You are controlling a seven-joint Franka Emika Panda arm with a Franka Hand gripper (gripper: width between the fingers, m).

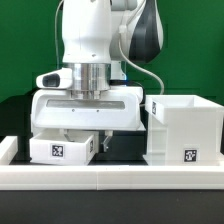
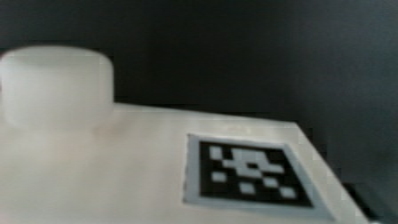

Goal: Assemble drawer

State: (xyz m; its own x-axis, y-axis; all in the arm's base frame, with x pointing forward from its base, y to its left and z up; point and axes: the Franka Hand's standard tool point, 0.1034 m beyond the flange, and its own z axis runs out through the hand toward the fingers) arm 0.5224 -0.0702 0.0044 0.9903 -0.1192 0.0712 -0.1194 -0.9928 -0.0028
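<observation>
A small white drawer box with a black-and-white tag lies on the dark table at the exterior view's left. A larger open white drawer case with a tag on its front stands at the exterior view's right. My gripper is low, astride the small box's right-hand wall. Its fingertips are open. The wrist view shows a white panel very close, with a tag and a round white knob. No fingers show there.
A white rail runs along the table's front edge. A green wall is behind. A narrow gap of dark table separates the small box from the case.
</observation>
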